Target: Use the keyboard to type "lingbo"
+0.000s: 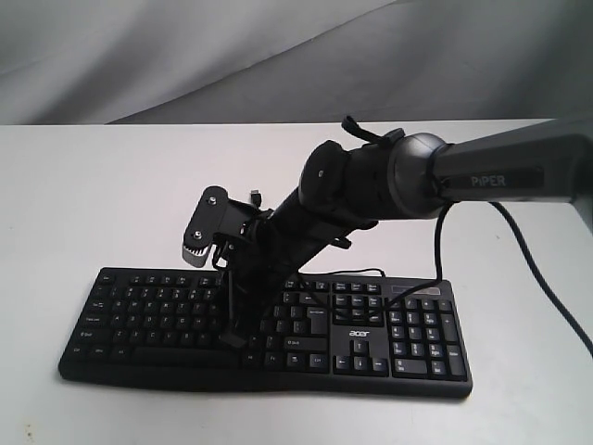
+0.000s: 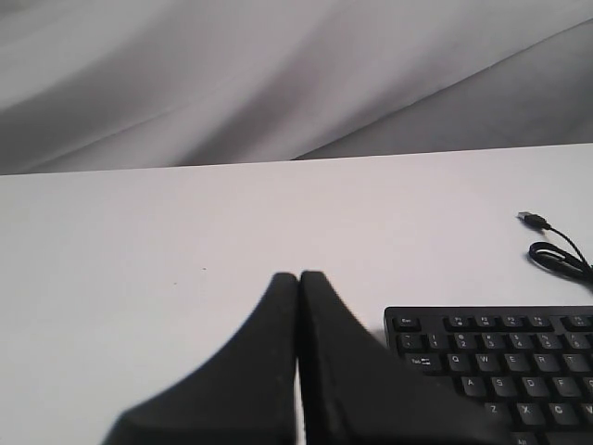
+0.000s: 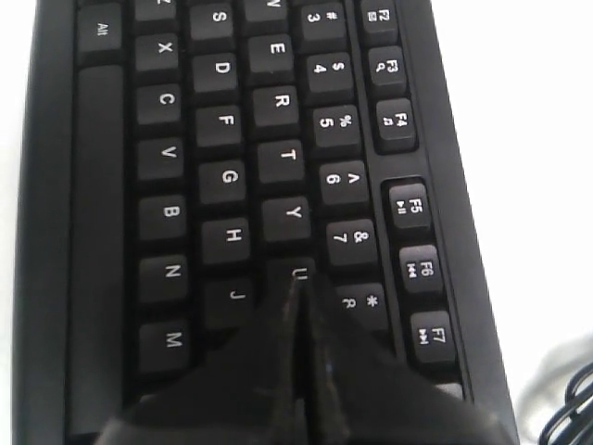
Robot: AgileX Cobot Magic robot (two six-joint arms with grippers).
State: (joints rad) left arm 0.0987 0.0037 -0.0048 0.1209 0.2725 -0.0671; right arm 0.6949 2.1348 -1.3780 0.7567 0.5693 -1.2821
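The black keyboard (image 1: 148, 311) with a white acer logo lies across the white table (image 1: 102, 195). My right arm reaches over its middle, and the right gripper (image 1: 235, 339) points down into the letter keys. In the right wrist view the right gripper (image 3: 298, 278) is shut, its tips at the near edge of the U key (image 3: 295, 269), between J and 8. Whether it presses the key, I cannot tell. The fingers hide the keys under them. In the left wrist view the left gripper (image 2: 298, 276) is shut and empty, over bare table beside the keyboard's (image 2: 491, 357) Esc corner.
The keyboard's thin black cable (image 1: 369, 273) loops behind it, its loose USB plug (image 2: 530, 219) lying on the table. The right arm's own cable (image 1: 533, 269) hangs at the right. A grey cloth backdrop (image 1: 185, 56) runs behind the table's far edge.
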